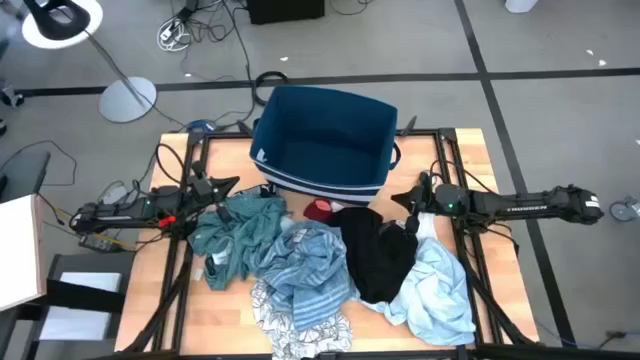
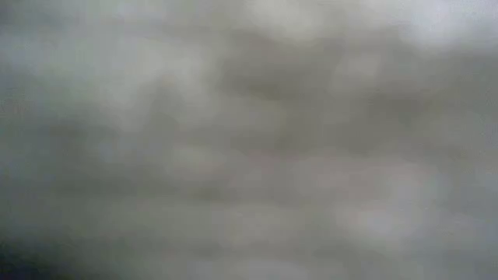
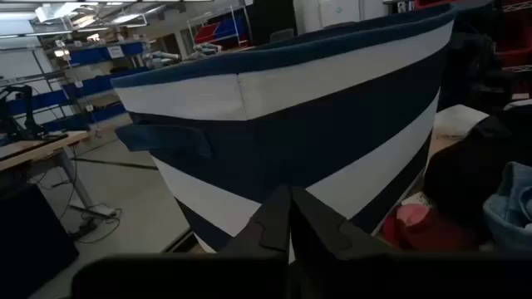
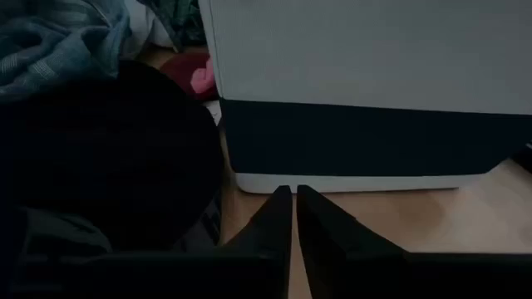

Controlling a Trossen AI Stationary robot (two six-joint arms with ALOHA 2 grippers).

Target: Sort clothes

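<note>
left tool (image 1: pixel 228 186): pressed together, empty, just beside crumpled teal fabric garment (image 1: pixel 232 234)
right tool (image 1: pixel 402 199): pressed together, empty, at black fabric garment (image 1: pixel 375 257)
clothes pile: on counter, before navy-and-white striped bin (image 1: pixel 325 140)

Lab/workshop: storage shelves (image 3: pixel 91 62) w/ bins, floor cables (image 1: pixel 200 25).

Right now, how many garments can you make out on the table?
6: teal garment left, blue-striped garment centre, leaf-print garment at the near edge, black garment, pale blue garment right, small red garment by the bin. More may be buried.
</note>
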